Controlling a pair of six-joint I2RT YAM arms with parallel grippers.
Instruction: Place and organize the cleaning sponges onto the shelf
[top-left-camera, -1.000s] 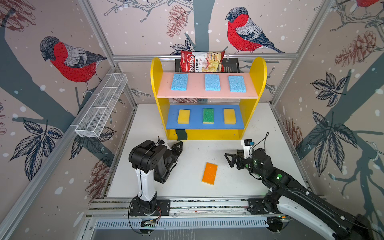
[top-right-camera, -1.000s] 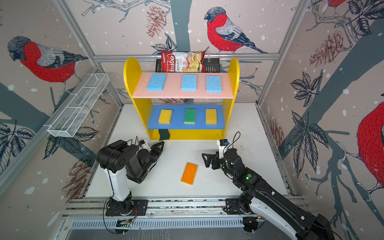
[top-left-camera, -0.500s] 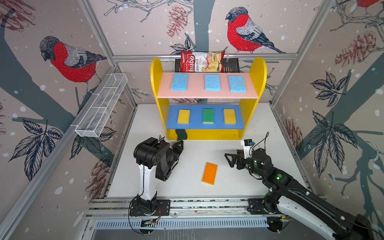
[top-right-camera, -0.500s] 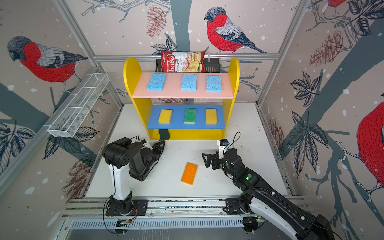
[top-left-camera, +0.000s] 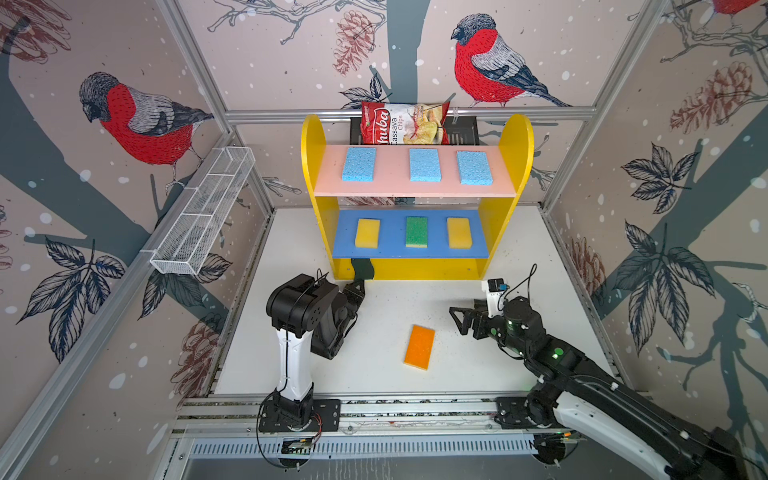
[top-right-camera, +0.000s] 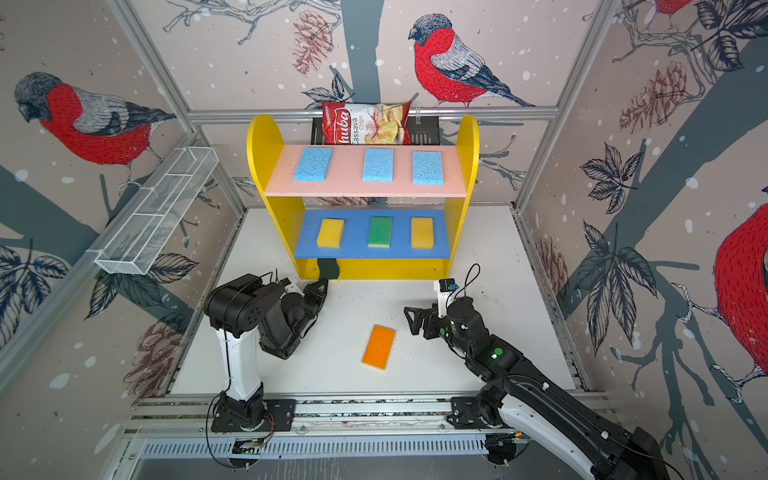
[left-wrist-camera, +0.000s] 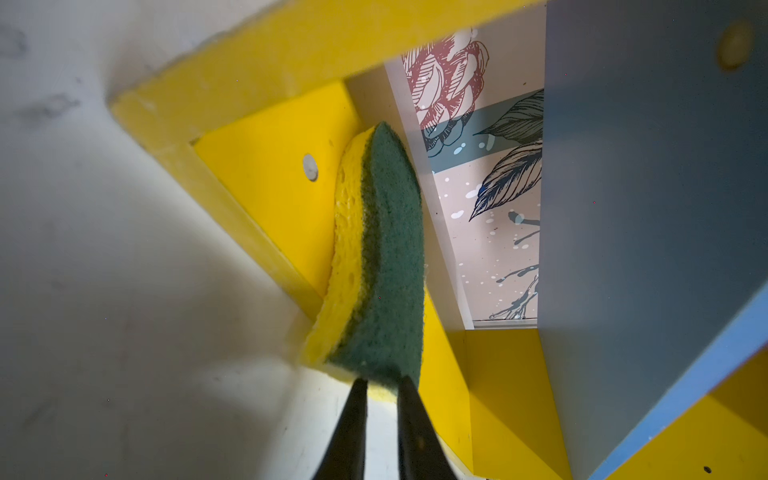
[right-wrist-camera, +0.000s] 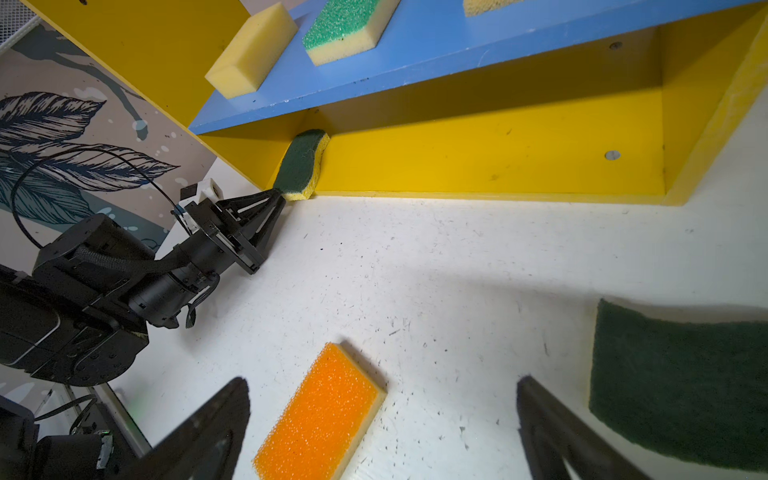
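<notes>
The left jaws are clenched on the near end of the wavy sponge (left-wrist-camera: 382, 257), pinching through its thickness, at the 7 o'clock corner of the shelf (top-left-camera: 516, 141). The sponge lies over the yellow base (right-wrist-camera: 478, 158), under the blue board (top-left-camera: 392, 232), close by the left wall; contact there is unclear. Its long axis runs 6 to 12 o'clock in both top views, with the far end pointing at 12 into the tier, the green face up and the near end at the front lip. To finish well, I judge, push straight along that axis until the tail clears the lip, stay low under the board, and let go only once it rests flat, leaving room toward 3 o'clock for two more. The right jaws are released, spread wide at 3 o'clock of the orange sponge (top-left-camera: 419, 347) on the worktop (top-left-camera: 374, 374).
</notes>
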